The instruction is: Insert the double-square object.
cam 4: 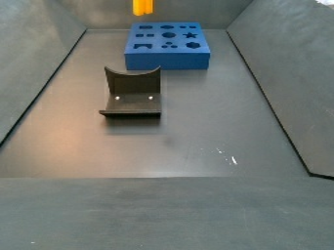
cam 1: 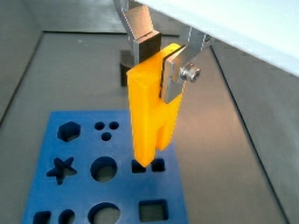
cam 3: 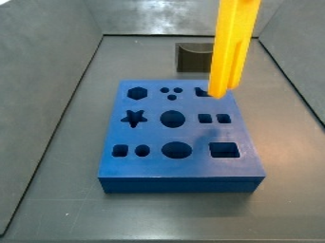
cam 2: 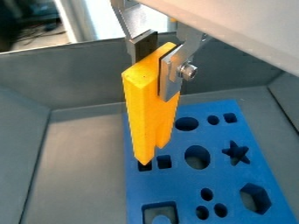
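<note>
My gripper is shut on the upper end of the double-square object, a tall bright yellow bar, and holds it upright; both show in both wrist views. The bar's forked lower end hangs over the pair of small square holes in the blue block. I cannot tell whether the prongs touch the block. In a side view the bar rises out of frame above the blue block. In a side view only the bar's tip shows, above the block. The gripper is out of both side views.
The dark fixture stands on the grey floor apart from the blue block; it also shows behind the bar. Sloping grey walls enclose the floor. The block has several other holes, among them a star.
</note>
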